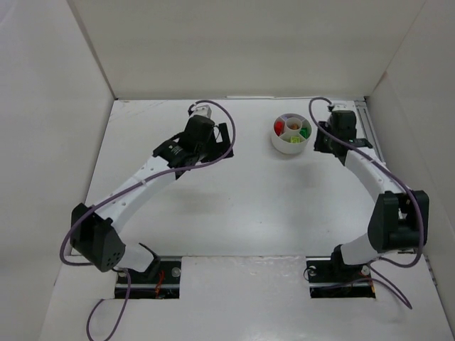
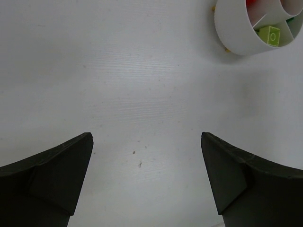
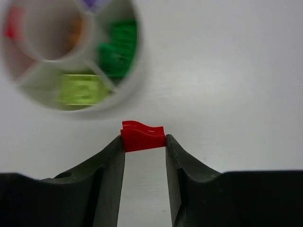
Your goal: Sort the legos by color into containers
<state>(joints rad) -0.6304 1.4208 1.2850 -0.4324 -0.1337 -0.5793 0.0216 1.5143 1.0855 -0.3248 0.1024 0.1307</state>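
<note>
In the right wrist view my right gripper (image 3: pixel 144 142) is shut on a small red lego (image 3: pixel 143 137), pinched between the fingertips above the white table. Just ahead is the round white dish (image 3: pixel 124 97), blurred. Its containers hold green legos (image 3: pixel 118 47), a lime one (image 3: pixel 78 89), a red one (image 3: pixel 12 26), an orange one (image 3: pixel 75 30) and a purple one (image 3: pixel 92 4). From above, the right gripper (image 1: pixel 321 140) sits just right of the dish (image 1: pixel 288 148). My left gripper (image 2: pixel 147 142) is open over bare table, with the dish (image 2: pixel 236 33) and its lime lego (image 2: pixel 270 35) at the upper right.
White walls close in the table (image 1: pixel 234 206) at the back and on both sides. The left gripper (image 1: pixel 224 138) hovers some way left of the dish. Purple cables loop along both arms.
</note>
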